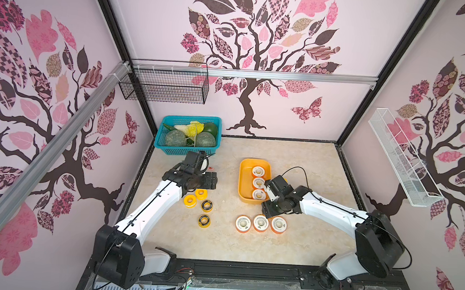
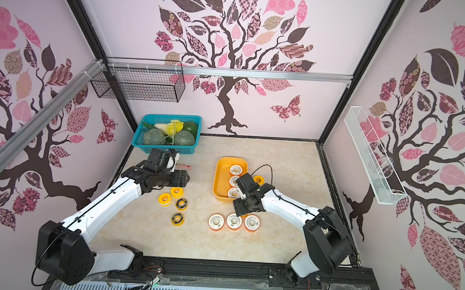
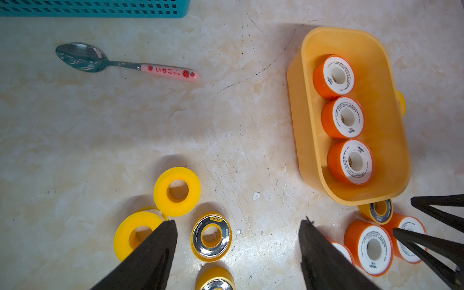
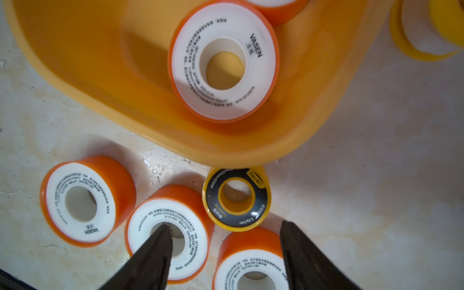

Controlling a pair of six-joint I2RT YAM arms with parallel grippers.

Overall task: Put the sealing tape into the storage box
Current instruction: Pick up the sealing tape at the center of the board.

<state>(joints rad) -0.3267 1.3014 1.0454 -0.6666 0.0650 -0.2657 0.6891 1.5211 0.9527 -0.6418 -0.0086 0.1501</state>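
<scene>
The right pincer (image 4: 224,224), open, hangs over crowded orange spools (image 4: 190,226); closing may catch two or shove the black-faced spool (image 4: 236,198) ahead.

Yellow-orange storage box (image 1: 244,185) right of centre, three orange-rimmed spools (image 1: 258,171) flat in a row inside. Three loose orange spools (image 1: 261,223) nearer; plain yellow spools (image 1: 190,200) and black-faced spools (image 1: 206,205) to left.

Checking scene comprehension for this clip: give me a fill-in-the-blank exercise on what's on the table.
1. The storage box holds ___ orange-rimmed spools.
2. The spoon on the table has a ___ handle.
3. The right gripper stands ___, with nothing held.
Missing words: three; pink; open.
</scene>
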